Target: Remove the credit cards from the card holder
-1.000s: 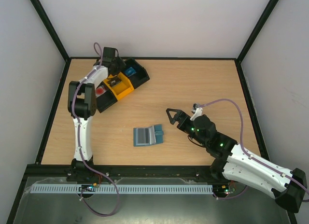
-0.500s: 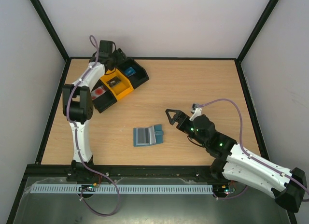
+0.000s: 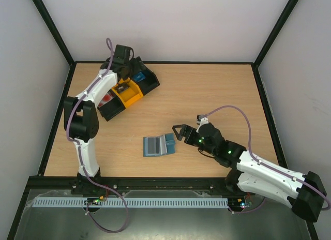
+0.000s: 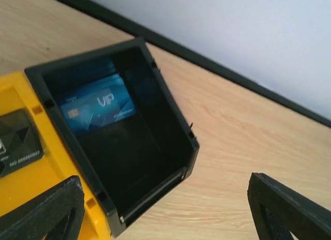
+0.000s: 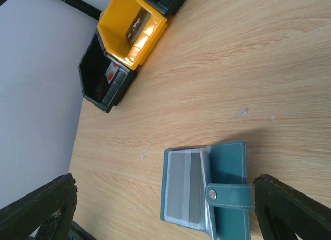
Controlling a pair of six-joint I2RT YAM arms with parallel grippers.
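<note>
Wooden worktop [image 3: 217, 90] on my feed, with the black-and-yellow tray [image 3: 138, 96] sitting far left. The card holder [image 3: 159, 145] lies open and flat around the middle, closer to the near edge. My right tool [image 3: 176, 133] is just right of it, jaws spread, holding nothing. My left tool [image 4: 165, 211] hangs wide open and empty over the tray's far black compartment, where a blue credit card [image 4: 95, 108] lies flat.

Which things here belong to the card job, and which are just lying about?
Job: card holder, lying open; blue card and dark card; right tool, open, near the holder; black-and-yellow tray, which holds those cards.
Lying about: nothing.
</note>
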